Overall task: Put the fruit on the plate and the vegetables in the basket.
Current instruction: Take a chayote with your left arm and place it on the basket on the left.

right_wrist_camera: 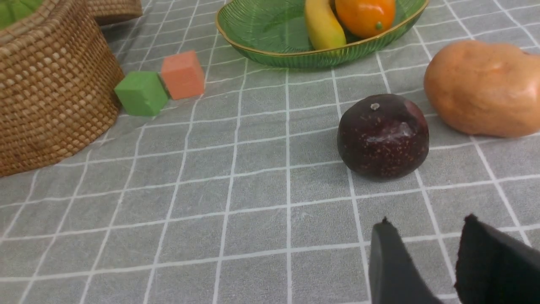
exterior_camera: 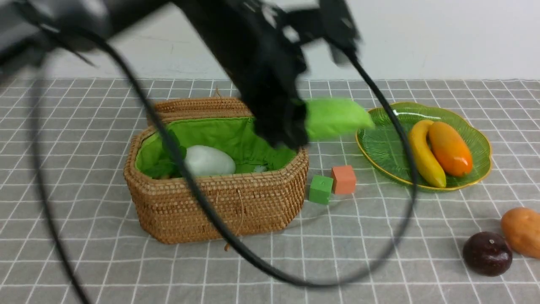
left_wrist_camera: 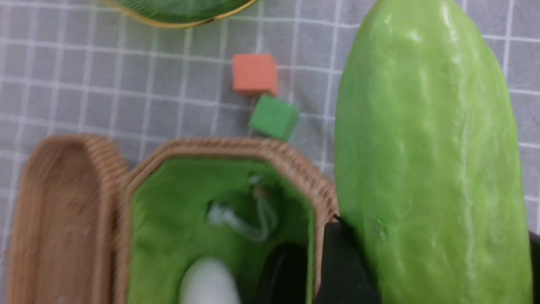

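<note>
Front view puts the basket (exterior_camera: 219, 202) at 9 o'clock of the cloth's middle and the plate (exterior_camera: 379, 143) at 2 o'clock. The cucumber (exterior_camera: 335, 118) hangs in the air over the basket's 3 o'clock rim, pointing at the plate, with the left gripper (exterior_camera: 291, 126) clamped on one end. It looks glossy, stiff and probably light. Held by the end it may pivot, so a hold nearer mid-length would be steadier. Banana (exterior_camera: 424, 154) and mango (exterior_camera: 449, 147) lie touching on the plate, and the radish (exterior_camera: 209, 160) lies in the basket. At 4 o'clock sit the potato (exterior_camera: 523, 230) and, just beside it, the dark fruit (exterior_camera: 487, 253). That fruit is round and shiny, likely to roll or slip, and best taken across its widest girth. The right gripper (right_wrist_camera: 426, 236) hovers near it, fingers apart and empty. The orange cube (exterior_camera: 344, 179) and green cube (exterior_camera: 320, 189) lie between basket and plate.
</note>
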